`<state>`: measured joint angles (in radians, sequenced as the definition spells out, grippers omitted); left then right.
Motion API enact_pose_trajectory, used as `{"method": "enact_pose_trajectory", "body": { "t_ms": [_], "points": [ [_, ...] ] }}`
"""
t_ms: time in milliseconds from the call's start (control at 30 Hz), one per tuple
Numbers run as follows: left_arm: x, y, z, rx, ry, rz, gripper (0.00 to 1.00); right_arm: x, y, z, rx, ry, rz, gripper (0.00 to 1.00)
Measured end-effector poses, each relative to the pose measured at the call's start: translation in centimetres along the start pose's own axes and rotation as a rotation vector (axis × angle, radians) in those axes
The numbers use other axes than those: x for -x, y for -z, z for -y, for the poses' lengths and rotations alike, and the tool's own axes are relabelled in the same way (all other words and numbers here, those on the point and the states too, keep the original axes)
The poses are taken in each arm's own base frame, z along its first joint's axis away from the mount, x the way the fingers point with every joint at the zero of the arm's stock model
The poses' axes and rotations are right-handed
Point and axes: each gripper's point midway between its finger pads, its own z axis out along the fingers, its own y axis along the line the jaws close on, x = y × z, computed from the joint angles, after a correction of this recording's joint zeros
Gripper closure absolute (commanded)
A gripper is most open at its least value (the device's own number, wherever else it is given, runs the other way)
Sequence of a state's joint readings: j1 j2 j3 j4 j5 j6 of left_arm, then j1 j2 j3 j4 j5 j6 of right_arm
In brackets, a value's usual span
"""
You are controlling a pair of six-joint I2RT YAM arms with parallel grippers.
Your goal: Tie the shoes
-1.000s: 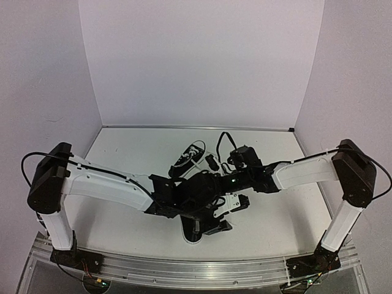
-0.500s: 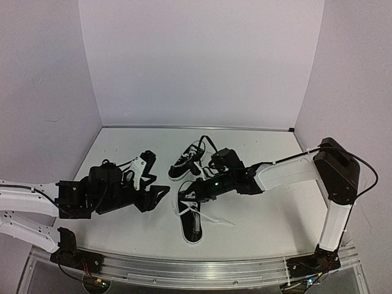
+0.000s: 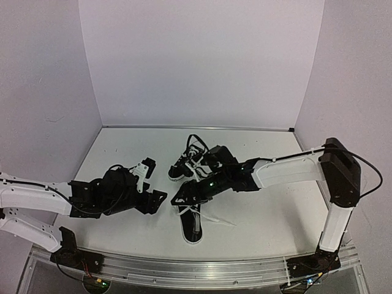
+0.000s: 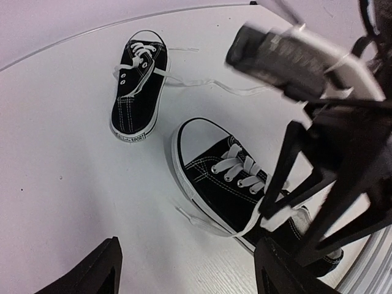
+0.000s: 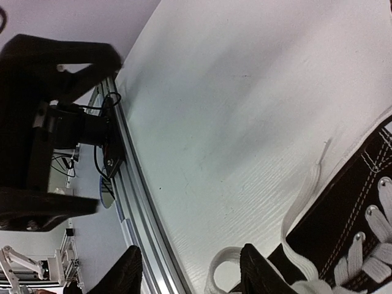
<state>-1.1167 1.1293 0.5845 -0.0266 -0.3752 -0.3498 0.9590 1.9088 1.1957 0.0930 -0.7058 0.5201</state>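
Right arm (image 4: pixel 306 61) is a dark blur across the left wrist view, blocking the near shoe's (image 4: pixel 226 177) heel. From above, that shoe's toe end is under it, and the far shoe (image 3: pixel 182 166) is half covered. Left arm (image 3: pixel 30 197) runs off the left edge. The right wrist view clips the near shoe at its corner.

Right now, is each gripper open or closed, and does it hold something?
Left gripper: open, holding nothing.
Right gripper: open; a white lace lies beside one finger, not pinched.
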Motion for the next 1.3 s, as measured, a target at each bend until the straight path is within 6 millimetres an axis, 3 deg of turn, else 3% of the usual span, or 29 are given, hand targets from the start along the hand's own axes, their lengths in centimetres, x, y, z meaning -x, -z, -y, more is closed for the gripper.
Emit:
{"method": "enact_pose_trajectory", "body": {
  "t_ms": [100,233,367,633,800,1000,1300],
  "points": [
    [-0.7,-1.1,-0.1,-0.022,0.010,-0.048,0.20,1.3,2.5,-1.5,0.001,0.038,0.035,0.32],
    [-0.3,-2.3,0.2,-0.069,0.028,-0.084,0.20,4.4,7.0,-3.3,0.009,0.108,0.142,0.33],
    [-0.4,-3.3,1.9,-0.151,0.012,-0.116,0.24,6.0,9.7,-1.8,-0.037,0.128,0.197,0.42],
    [-1.8,-5.2,5.9,-0.346,-0.049,-0.198,0.36,3.2,7.3,2.5,-0.109,0.113,0.080,0.60],
    [-2.8,-6.0,6.6,-0.378,-0.079,-0.232,0.63,1.6,6.0,4.4,-0.132,0.103,0.017,0.65],
    [-1.7,-6.8,7.0,-0.387,-0.089,-0.216,0.91,0.4,5.1,5.7,-0.145,0.095,-0.029,0.67],
    [-0.7,-6.7,6.3,-0.374,-0.071,-0.191,0.97,-0.7,4.2,6.7,-0.143,0.092,-0.074,0.68]
  ]
}}
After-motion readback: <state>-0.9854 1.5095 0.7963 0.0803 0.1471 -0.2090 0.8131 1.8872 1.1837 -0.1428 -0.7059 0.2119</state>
